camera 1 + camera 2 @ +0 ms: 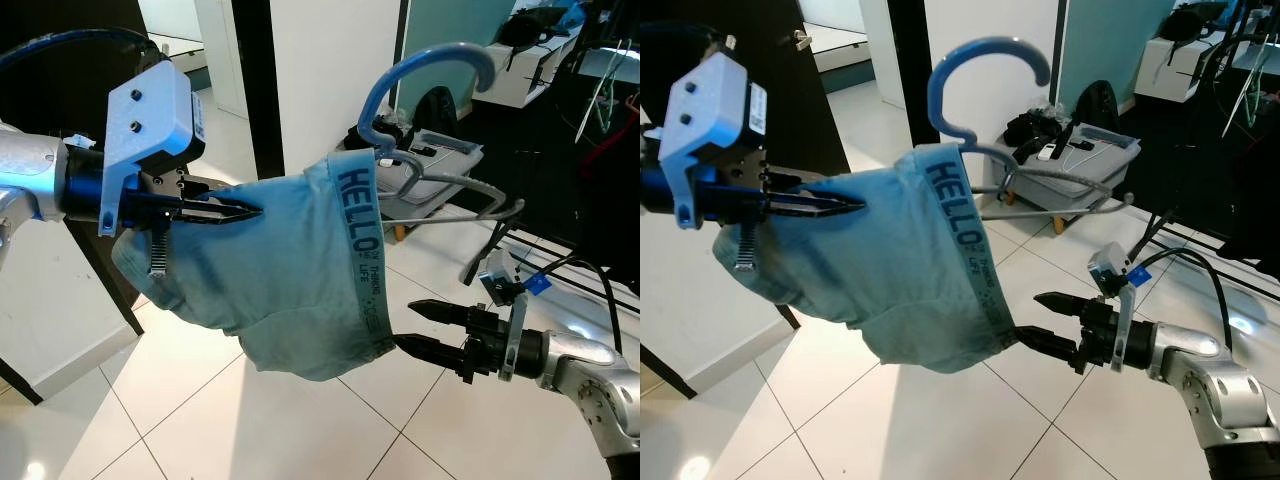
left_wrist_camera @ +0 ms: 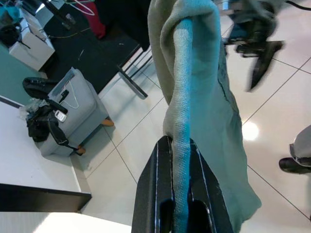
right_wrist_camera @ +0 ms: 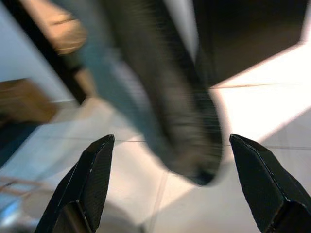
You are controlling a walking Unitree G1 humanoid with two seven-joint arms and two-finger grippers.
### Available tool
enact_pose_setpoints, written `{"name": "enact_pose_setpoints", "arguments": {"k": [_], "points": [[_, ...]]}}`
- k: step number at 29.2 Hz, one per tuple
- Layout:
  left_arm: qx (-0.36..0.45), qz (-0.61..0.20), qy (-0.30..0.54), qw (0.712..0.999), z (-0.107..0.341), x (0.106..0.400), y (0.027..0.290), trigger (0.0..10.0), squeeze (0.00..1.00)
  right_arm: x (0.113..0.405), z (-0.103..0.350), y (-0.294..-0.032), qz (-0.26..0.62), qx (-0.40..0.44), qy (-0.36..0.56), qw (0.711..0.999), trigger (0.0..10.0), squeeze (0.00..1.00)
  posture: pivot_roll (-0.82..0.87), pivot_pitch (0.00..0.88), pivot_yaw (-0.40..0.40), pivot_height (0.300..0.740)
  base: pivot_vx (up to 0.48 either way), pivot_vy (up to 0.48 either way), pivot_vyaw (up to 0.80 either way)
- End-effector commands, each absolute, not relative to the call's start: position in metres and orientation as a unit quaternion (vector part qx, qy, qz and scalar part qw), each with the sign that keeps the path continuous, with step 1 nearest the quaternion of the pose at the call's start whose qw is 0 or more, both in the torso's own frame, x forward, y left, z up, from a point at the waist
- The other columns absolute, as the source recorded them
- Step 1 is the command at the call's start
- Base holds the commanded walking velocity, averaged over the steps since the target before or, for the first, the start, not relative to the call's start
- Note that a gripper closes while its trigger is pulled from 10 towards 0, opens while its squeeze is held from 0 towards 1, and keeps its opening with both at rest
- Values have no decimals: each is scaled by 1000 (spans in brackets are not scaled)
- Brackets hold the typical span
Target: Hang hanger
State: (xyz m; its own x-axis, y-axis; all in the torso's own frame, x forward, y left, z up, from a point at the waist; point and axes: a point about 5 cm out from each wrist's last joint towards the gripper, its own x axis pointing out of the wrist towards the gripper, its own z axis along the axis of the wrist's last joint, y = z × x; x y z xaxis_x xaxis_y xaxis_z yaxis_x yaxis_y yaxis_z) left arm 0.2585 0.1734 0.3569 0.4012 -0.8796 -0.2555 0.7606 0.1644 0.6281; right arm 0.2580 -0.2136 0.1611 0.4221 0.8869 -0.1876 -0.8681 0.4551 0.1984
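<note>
You are looking down at a pale tiled floor (image 1: 250, 420). A grey bin (image 1: 1085, 165) is sitting on it, with dark bags (image 1: 1035, 128) lying on top of it.

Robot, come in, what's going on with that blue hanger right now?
Left gripper shut on light blue cloth draped on blue plastic hanger. Right gripper open at cloth's lower edge. Hanger in mid-air, not hung.
</note>
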Motion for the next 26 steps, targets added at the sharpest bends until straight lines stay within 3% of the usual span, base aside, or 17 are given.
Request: {"name": "enact_pose_setpoints", "arguments": {"k": [1, 10, 11, 12, 13, 26], "points": [[358, -535, -90, 760, 362, 257, 176, 10000, 0, 252, 162, -204, 555, 43, 134, 820, 10000, 0, -35, 0, 37, 740, 0, 0, 0], [356, -535, -88, 761, 362, 257, 176, 10000, 0, 251, 162, -200, 567, 43, 131, 812, 10000, 0, -30, 0, 41, 740, 0, 0, 0], [356, -535, -88, 761, 362, 257, 176, 10000, 0, 252, 162, -200, 566, 42, 131, 813, 8784, 0, -30, 0, 41, 740, 0, 0, 0], [356, -535, -88, 761, 362, 257, 176, 10000, 0, 252, 162, -200, 566, 42, 131, 813, 8784, 0, -30, 0, 41, 740, 0, 0, 0], [356, -535, -89, 761, 362, 257, 176, 10000, 0, 254, 162, -199, 563, 40, 131, 815, 0, 0, -29, 0, 41, 740, 0, 0, 0], [355, -528, -95, 766, 367, 257, 177, 10000, 0, 252, 161, -201, 563, 36, 134, 815, 0, 0, -27, 0, 42, 740, 0, 0, 0]]}}
